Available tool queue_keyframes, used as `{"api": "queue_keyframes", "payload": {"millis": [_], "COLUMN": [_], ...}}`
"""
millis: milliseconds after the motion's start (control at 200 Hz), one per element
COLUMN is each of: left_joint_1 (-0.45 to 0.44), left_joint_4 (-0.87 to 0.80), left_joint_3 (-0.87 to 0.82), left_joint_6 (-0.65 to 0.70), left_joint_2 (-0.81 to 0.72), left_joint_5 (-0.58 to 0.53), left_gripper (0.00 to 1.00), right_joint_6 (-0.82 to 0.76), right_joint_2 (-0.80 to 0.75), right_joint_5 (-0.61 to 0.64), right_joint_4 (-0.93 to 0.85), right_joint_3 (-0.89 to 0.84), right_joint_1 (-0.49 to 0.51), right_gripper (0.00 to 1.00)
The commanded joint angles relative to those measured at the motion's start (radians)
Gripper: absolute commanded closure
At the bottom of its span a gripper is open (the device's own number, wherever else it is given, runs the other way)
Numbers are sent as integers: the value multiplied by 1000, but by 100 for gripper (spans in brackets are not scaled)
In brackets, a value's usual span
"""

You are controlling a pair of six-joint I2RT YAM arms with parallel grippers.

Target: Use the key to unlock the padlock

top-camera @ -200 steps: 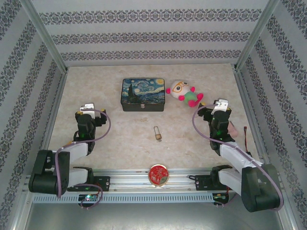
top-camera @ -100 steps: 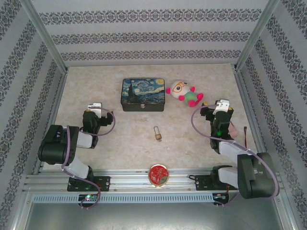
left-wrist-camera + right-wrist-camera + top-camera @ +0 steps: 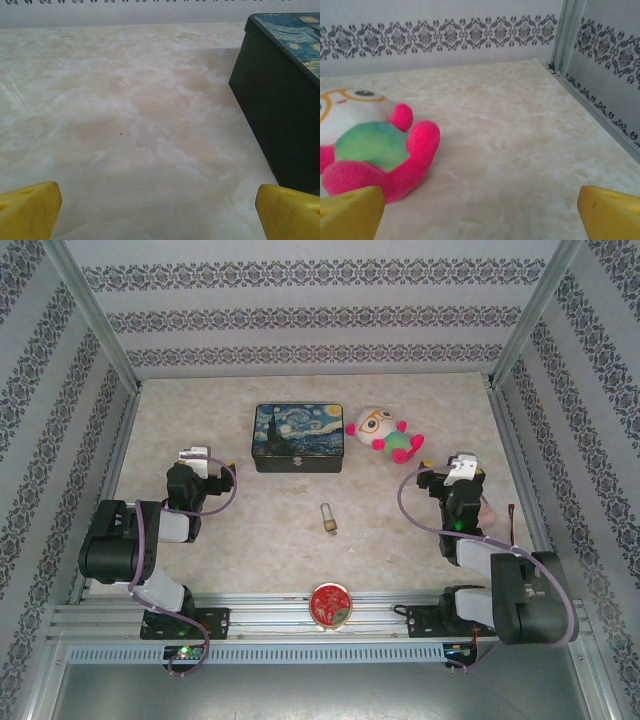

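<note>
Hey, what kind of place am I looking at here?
Probably a robot test cell, not a home: patterned wall panels in an aluminium frame surround a marble-look tabletop, with props laid out: a padlock, a painted tin and a plush toy.

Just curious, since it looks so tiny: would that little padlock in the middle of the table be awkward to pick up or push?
Probably a bit awkward. The padlock lies flat on the smooth table, so a push would likely make it slide rather than roll. It looks like metal, so it is probably stiff and fairly heavy for its size. Its thin loop seems to offer little to grip.
</note>
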Motion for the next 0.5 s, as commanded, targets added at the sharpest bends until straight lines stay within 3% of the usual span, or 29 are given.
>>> {"api": "queue_keyframes", "payload": {"millis": [0, 245, 375, 495], "left_joint_1": [11, 11, 11, 11], "left_joint_4": [8, 8, 7, 7], "left_joint_3": [7, 7, 8, 7], "left_joint_6": [-9, -6, -6, -5], "left_joint_2": [1, 1, 1, 1], "left_joint_5": [1, 1, 2, 5], "left_gripper": [1, 1, 1, 1], "right_joint_6": [-17, -27, -28, -29], "right_joint_2": [35, 212, 278, 270], "right_joint_5": [-53, -126, -143, -148], "right_joint_4": [95, 245, 261, 173], "right_joint_3": [-4, 13, 46, 86], "right_joint_1": [-7, -5, -5, -7], "right_gripper": [2, 2, 2, 2]}}
